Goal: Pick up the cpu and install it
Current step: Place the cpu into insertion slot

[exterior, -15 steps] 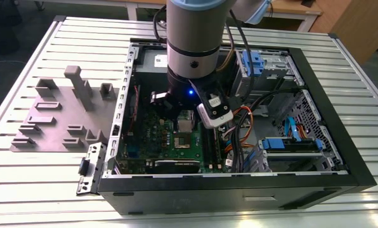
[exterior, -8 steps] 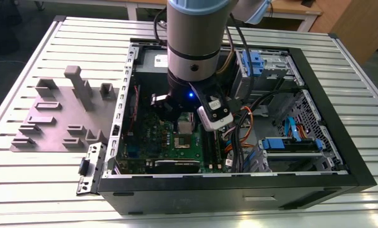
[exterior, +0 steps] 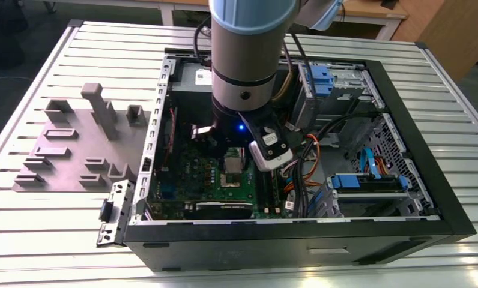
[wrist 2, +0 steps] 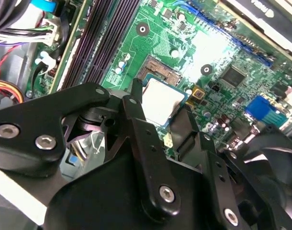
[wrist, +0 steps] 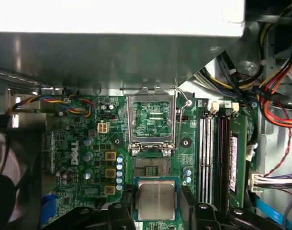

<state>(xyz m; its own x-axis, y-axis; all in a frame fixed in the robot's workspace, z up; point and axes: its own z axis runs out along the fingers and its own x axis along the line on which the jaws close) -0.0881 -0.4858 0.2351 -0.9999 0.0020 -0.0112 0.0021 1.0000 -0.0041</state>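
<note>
The cpu (wrist: pixel 156 199) is a small square chip with a silver-grey top and a pale rim. My gripper (exterior: pixel 229 151) is shut on it, with a black finger (wrist: pixel 121 212) on one side and another finger (wrist: pixel 196 211) on the other. The chip hangs just over the green motherboard (wrist: pixel 84 143), beside the bare socket (wrist: pixel 151 165). The socket's silver metal frame (wrist: pixel 152 120) stands flipped open. In the second wrist view the cpu (wrist 2: pixel 161 99) sits between the fingers (wrist 2: pixel 135 98), next to the socket (wrist 2: pixel 160 72). In the exterior view the arm reaches down into the open computer case (exterior: pixel 431 204).
Memory slots (wrist: pixel 218 158) run beside the socket. A grey power supply box (wrist: pixel 112 57) lies beyond the open frame, bundled cables (wrist: pixel 275 72) to one side, a black fan (wrist: pixel 12 167) to the other. Blue drive brackets (exterior: pixel 367 180) fill the case's right. A grey fixture plate (exterior: pixel 71 144) lies on the slatted table (exterior: pixel 30 240).
</note>
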